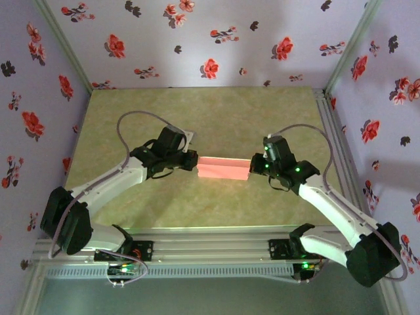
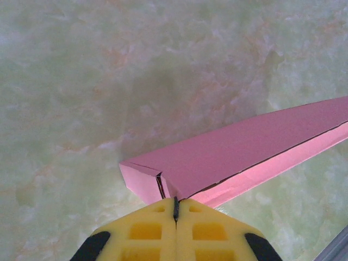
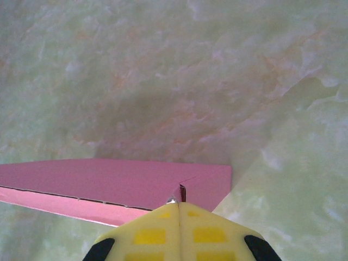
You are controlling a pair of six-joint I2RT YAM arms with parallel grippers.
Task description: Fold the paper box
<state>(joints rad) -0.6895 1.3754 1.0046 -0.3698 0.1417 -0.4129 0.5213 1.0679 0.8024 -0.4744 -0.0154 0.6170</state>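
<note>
The paper box (image 1: pixel 223 168) is held up above the middle of the table as a long, low, salmon-pink shape, its panels folded up. My left gripper (image 1: pixel 195 161) is shut, with its yellow tips against the box's left end. In the left wrist view the box (image 2: pixel 244 147) runs off to the right, and the left gripper (image 2: pixel 175 204) meets its near corner beside a slit between two flaps. A thin dark strip sits between the tips; I cannot tell whether it is card. My right gripper (image 1: pixel 251 165) is shut against the right end. In the right wrist view the box (image 3: pixel 109 179) meets the right gripper (image 3: pixel 176 202) at a corner notch.
The box is held in the air over a pale green marbled table (image 1: pixel 216 118). Floral-papered walls (image 1: pixel 197 39) close it in at the back and both sides. A metal rail (image 1: pixel 216 246) with the arm bases runs along the near edge. Both forearms angle inward towards the box.
</note>
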